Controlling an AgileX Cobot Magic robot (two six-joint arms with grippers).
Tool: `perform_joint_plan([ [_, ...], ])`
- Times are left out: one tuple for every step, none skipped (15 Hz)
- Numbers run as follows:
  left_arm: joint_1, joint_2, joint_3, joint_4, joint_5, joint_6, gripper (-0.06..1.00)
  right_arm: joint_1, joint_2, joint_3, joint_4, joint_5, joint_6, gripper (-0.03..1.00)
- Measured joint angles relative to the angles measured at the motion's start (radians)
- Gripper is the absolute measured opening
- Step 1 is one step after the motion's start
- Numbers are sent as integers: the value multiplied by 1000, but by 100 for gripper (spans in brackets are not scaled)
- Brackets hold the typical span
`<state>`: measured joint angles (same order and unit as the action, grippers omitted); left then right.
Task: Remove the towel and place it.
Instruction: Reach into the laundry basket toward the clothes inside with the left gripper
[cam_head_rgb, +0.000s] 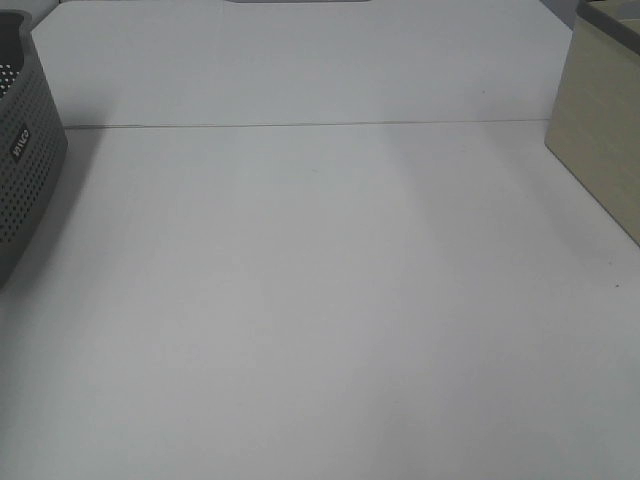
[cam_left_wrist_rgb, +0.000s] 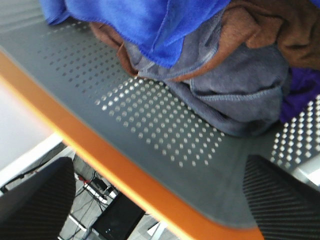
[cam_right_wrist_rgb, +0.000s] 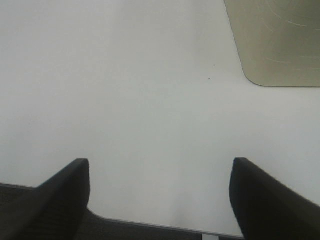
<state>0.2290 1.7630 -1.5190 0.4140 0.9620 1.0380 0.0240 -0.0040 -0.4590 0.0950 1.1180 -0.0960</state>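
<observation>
Left wrist view: towel (cam_left_wrist_rgb: 150, 25) lies in basket (cam_left_wrist_rgb: 100, 75), beyond the wide-spread left pincer (cam_left_wrist_rgb: 157, 165).

Left claw (cam_left_wrist_rgb: 159, 197) spread wide; right claw (cam_right_wrist_rgb: 160, 192) likewise.

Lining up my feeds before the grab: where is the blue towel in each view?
Exterior high: not in it.
Left wrist: towel atop other cloths inside the basket.
Right wrist: not in it.
Shared landmark: the grey perforated basket, at the exterior's left edge.
</observation>
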Motion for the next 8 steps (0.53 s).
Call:
perform_joint_plan([
  [9,40,0,-3,-31,30,86,0,0,0,0,0,0,76],
  [12,62,0,-3,-50,47,85,0,0,0,0,0,0,76],
  [12,105,0,-3,-86,71,85,0,0,0,0,0,0,76],
  [12,143,0,-3,-137,84,85,0,0,0,0,0,0,76],
  [12,182,0,-3,-187,89,85,0,0,0,0,0,0,76],
  [12,214,0,-3,-235,91,85,0,0,0,0,0,0,76],
  [12,245,0,-3,-264,93,85,0,0,0,0,0,0,76],
  [12,271,-1,0,-279,93,85,0,0,0,0,0,0,76],
])
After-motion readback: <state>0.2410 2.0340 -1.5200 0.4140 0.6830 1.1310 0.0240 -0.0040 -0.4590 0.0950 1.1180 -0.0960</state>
